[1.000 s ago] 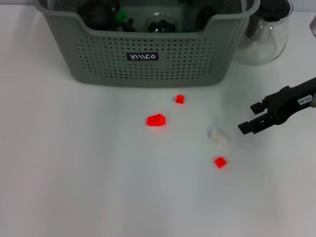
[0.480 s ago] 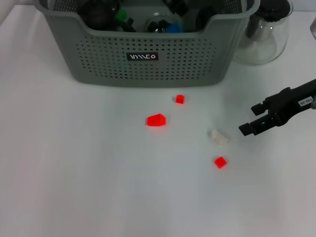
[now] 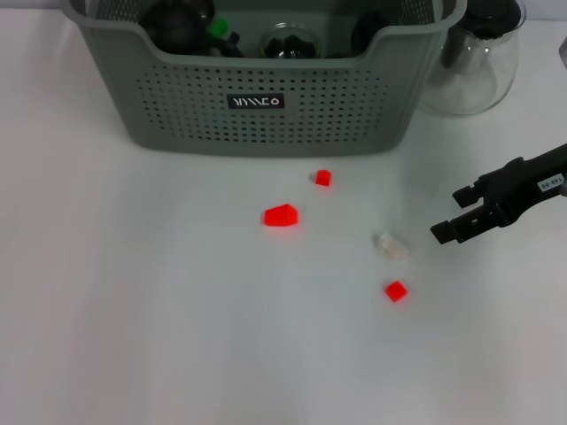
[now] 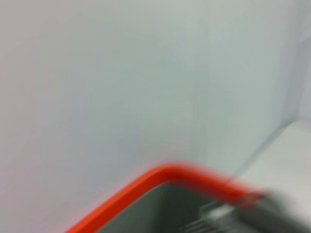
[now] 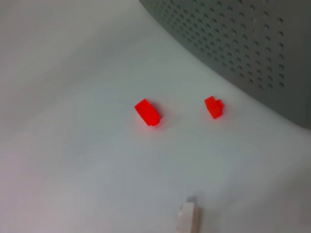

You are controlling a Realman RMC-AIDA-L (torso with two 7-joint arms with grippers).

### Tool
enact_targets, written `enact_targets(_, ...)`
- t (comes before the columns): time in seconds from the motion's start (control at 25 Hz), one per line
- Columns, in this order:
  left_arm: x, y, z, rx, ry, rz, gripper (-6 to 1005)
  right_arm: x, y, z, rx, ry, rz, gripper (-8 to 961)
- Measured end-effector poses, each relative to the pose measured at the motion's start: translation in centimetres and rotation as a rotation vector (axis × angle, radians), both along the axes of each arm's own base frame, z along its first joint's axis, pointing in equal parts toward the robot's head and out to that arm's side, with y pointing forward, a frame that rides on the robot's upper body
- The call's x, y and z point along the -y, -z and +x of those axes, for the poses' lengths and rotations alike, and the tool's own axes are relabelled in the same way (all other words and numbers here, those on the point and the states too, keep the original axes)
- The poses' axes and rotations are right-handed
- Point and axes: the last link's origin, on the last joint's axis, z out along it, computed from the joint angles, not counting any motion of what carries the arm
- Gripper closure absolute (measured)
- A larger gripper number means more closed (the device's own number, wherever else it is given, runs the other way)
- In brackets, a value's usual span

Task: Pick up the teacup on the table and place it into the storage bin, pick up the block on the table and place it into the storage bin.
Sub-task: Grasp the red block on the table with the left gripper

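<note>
Four small blocks lie loose on the white surface (image 3: 133, 292) in front of the storage bin (image 3: 266, 97): a larger red block (image 3: 280, 215), a tiny red block (image 3: 322, 177) nearest the bin, a pale block (image 3: 391, 245), and another red block (image 3: 395, 290) nearest the robot. All look light, rigid and easy to nudge, so a pinch across the short sides seems best. The pale block's long axis runs diagonally. Beside it hovers the right gripper (image 3: 450, 215), empty, its fingers parted. No teacup stands on the surface. The left gripper is out of sight.
</note>
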Motion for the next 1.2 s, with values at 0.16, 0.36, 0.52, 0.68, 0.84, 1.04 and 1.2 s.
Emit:
enact_targets(0.16,6.2,-2.2,0.6,0.095,0.253,-0.194,248,-0.1,0.0,-0.1,0.001,-0.001,0.001,38)
enact_targets(0.36,11.7,0.0,0.3,0.045,0.45,-0.409,247,-0.1,0.0,-0.1,-0.002,-0.001,0.003,39)
enact_targets(0.52,11.3,5.3,-1.7,-0.145,0.376,-0.534,247,-0.1,0.0,-0.1,-0.002,-0.001,0.002,39)
enact_targets(0.68,9.2,10.3,-4.1,-0.306,0.243,-0.609,251,-0.1,0.1,-0.2,-0.002,0.0,0.001,39)
enact_targets(0.84,7.3,13.2,-5.8,-0.406,0.177,-0.596,258,0.0,0.3,-0.2,-0.004,0.001,-0.002,39)
enact_targets(1.04,6.1,15.2,-8.0,-0.505,0.144,-0.545,261,0.2,0.3,0.2,-0.003,0.01,-0.004,39)
enact_targets(1.2,5.4,16.2,-9.7,-0.557,0.115,-0.506,261,0.4,0.3,0.4,-0.003,0.015,-0.004,39)
